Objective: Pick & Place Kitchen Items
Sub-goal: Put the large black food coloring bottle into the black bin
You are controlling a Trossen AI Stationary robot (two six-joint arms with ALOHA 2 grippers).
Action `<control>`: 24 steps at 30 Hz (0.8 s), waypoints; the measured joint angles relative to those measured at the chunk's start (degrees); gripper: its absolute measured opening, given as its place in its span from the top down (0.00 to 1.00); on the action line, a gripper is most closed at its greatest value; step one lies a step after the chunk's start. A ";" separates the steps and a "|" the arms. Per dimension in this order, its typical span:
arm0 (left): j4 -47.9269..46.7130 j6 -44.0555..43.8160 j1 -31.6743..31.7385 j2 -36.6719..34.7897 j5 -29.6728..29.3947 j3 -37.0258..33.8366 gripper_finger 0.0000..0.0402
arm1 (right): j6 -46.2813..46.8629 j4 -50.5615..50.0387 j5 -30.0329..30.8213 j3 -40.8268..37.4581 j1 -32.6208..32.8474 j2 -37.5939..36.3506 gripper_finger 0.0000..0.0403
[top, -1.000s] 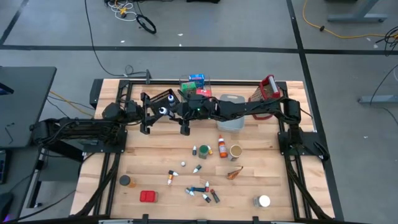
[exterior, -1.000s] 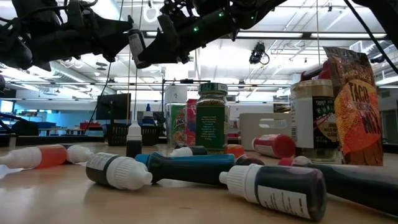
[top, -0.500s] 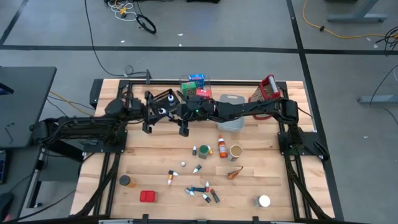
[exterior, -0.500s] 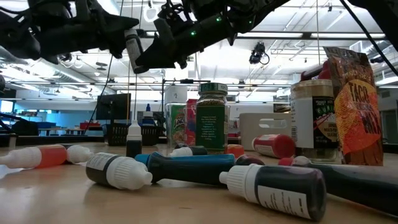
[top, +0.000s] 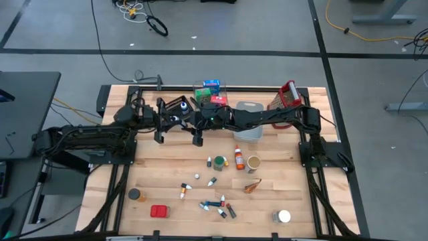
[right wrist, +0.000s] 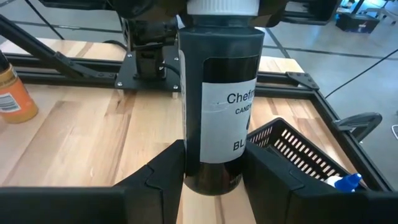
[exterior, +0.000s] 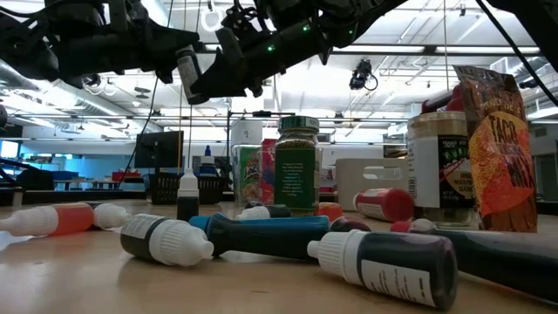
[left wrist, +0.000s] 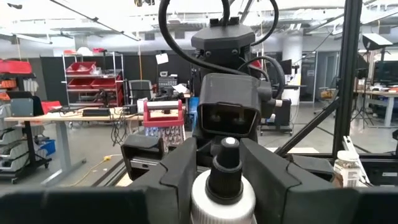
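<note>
A small black bottle (right wrist: 217, 93) with a white cap (left wrist: 202, 202) hangs in the air between both grippers, above the table's far middle; in the high view it is the white spot (top: 176, 119). My left gripper (left wrist: 224, 186) comes from the table's left and is shut on the cap end. My right gripper (right wrist: 214, 168) comes from the right and is shut on the body. In the low view the bottle (exterior: 185, 65) shows high up between the two arms. Other kitchen items lie on the table's near half, among them dropper bottles (top: 221, 204), a green-lidded jar (top: 219, 163) and a red box (top: 159, 211). My left gripper pinches the bottle's white cap (left wrist: 202, 202) between its two fingers, coming level from the table's left, across the bottle. The black nozzle tip (left wrist: 229, 144) stands out past the fingers. My right gripper pinches the lower part of the bottle's black body (right wrist: 211, 158), near its base, between its two fingers, level from the table's right. The bottle is lifted clear and stands steeply, cap end up, between the grippers.
A black slatted basket (top: 175, 104) sits just beyond the grippers. A clear bin with coloured boxes (top: 210, 90), a grey-blue bin (top: 249, 127) and the red-handled grater (top: 287, 97) line the far edge. A red box and an orange jar lie at the table's left near part (top: 154, 167).
My left gripper has moved a little toward the table's right and far edge, up to the cap end of the bottle that my right gripper holds. The bottle has stayed almost where it was.
</note>
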 joint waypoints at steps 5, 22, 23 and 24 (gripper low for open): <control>-0.89 -0.30 0.00 0.06 -0.14 0.01 0.65 | -0.23 0.30 0.10 -0.01 0.00 0.00 0.61; -1.19 -1.08 0.02 0.10 -3.78 -0.08 0.70 | -2.60 -0.46 3.28 -0.01 0.08 -0.10 0.54; -1.42 -1.30 0.02 0.10 -3.94 -0.08 0.70 | -2.83 -0.95 4.01 -0.01 0.07 -0.15 0.53; -1.58 -1.42 0.03 0.10 -4.15 -0.08 0.70 | -2.85 -1.51 4.29 -0.01 0.08 -0.20 0.52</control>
